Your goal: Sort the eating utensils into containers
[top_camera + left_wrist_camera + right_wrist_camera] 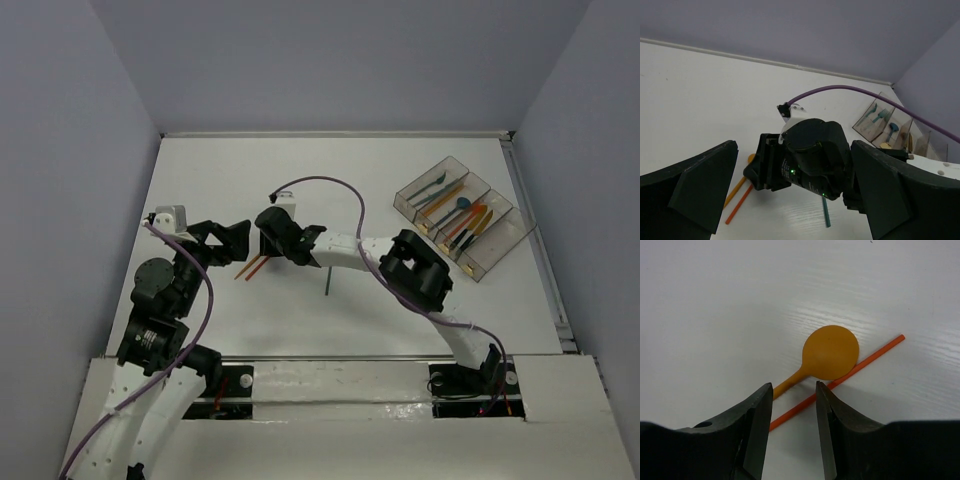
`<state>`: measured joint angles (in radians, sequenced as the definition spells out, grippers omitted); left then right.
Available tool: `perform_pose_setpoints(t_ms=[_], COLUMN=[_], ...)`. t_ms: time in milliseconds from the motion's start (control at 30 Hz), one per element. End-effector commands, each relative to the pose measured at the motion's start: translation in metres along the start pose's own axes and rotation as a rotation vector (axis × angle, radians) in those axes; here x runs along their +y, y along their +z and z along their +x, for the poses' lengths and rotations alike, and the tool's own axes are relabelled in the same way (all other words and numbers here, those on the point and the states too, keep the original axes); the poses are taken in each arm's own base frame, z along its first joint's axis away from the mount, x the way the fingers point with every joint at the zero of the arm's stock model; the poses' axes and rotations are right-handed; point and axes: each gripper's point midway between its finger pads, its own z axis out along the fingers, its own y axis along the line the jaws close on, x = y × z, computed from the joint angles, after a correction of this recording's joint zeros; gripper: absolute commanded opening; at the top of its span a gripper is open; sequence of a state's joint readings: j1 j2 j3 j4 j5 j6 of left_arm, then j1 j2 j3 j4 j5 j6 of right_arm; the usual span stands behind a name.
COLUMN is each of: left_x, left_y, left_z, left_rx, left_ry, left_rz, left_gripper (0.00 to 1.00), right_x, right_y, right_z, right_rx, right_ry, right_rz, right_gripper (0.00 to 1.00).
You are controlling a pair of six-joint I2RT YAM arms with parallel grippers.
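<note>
An orange spoon [831, 352] lies flat on the white table with a thin red utensil handle [870, 357] right beside it. My right gripper [794, 390] hovers low over both, open, its fingertips straddling the spoon's stem and the red handle, holding nothing. From above, this pair [250, 268] lies between my right gripper [268, 243] and my left gripper [240, 238]. My left gripper [794, 145] is open wide and empty, facing the right wrist. A dark teal utensil [327, 283] lies alone nearby. The clear containers [460, 215] at the far right hold several utensils.
The right arm's purple cable [340, 190] arcs above the table. A raised white rail [535, 250] borders the table's right side just beyond the containers. The two grippers are close together at the table's left middle.
</note>
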<state>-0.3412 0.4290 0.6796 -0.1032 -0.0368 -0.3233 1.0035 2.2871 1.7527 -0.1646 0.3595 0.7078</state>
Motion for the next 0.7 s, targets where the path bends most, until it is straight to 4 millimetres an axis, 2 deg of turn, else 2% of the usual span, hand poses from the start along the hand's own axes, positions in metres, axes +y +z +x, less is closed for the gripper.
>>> perform_pose_setpoints(t_ms=[0, 333, 433, 467, 500, 533, 567, 667], left_x=[-0.006, -0.007, -0.007, -0.006, -0.007, -0.007, -0.006, -0.007], left_y=[-0.001, -0.001, -0.001, 0.000, 0.000, -0.001, 0.000, 0.000], left_z=[-0.011, -0.009, -0.009, -0.008, -0.009, -0.008, -0.008, -0.009], left_rx=[-0.034, -0.027, -0.027, -0.025, -0.026, -0.025, -0.025, -0.025], left_ry=[-0.002, -0.003, -0.003, -0.003, -0.003, -0.003, -0.003, -0.003], left_rz=[0.021, 0.025, 0.027, 0.024, 0.025, 0.026, 0.024, 0.026], left_gripper=[0.99, 0.99, 0.99, 0.99, 0.99, 0.99, 0.99, 0.99], right_x=[0.017, 0.015, 0.010, 0.020, 0.010, 0.008, 0.012, 0.005], right_y=[0.006, 0.022, 0.036, 0.038, 0.047, 0.050, 0.052, 0.061], right_z=[-0.005, 0.008, 0.018, 0.006, 0.021, 0.021, 0.017, 0.023], right_rx=[-0.019, 0.003, 0.025, 0.003, 0.036, 0.036, 0.029, 0.030], right_ry=[0.012, 0.003, -0.041, -0.040, -0.070, -0.089, -0.095, -0.125], right_rz=[-0.018, -0.007, 0.020, 0.008, 0.045, 0.055, 0.054, 0.078], right_gripper=[0.45, 0.45, 0.45, 0.45, 0.45, 0.45, 0.40, 0.37])
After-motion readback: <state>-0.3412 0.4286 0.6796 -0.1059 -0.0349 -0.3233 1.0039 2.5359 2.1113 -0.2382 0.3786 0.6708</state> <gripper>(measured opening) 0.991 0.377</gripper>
